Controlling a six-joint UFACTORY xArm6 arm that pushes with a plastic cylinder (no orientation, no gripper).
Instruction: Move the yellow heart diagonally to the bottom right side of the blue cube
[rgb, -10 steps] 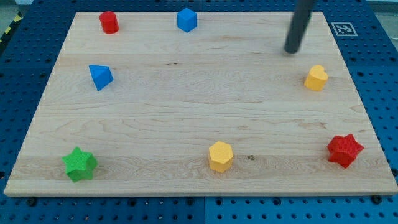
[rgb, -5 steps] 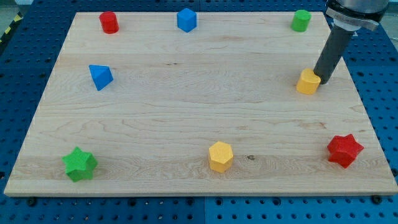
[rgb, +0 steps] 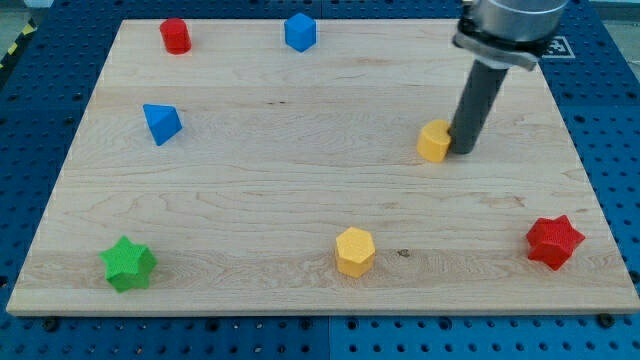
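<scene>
The yellow heart (rgb: 433, 141) lies right of the board's middle. My tip (rgb: 462, 152) touches its right side. The blue cube (rgb: 299, 31) sits near the view's top edge, well up and left of the heart. The rod rises from the tip toward the view's top right and hides the board behind it.
A red cylinder (rgb: 175, 35) stands at the top left, a blue triangular block (rgb: 160, 123) at the left. A green star (rgb: 128, 264) is at the bottom left, a yellow hexagon (rgb: 354, 251) at bottom centre, a red star (rgb: 553, 241) at bottom right. The wooden board (rgb: 250, 190) rests on a blue pegboard.
My tip came to the heart's right side and pushed it leftward and slightly down. The green cylinder at top right is now hidden behind the arm.
</scene>
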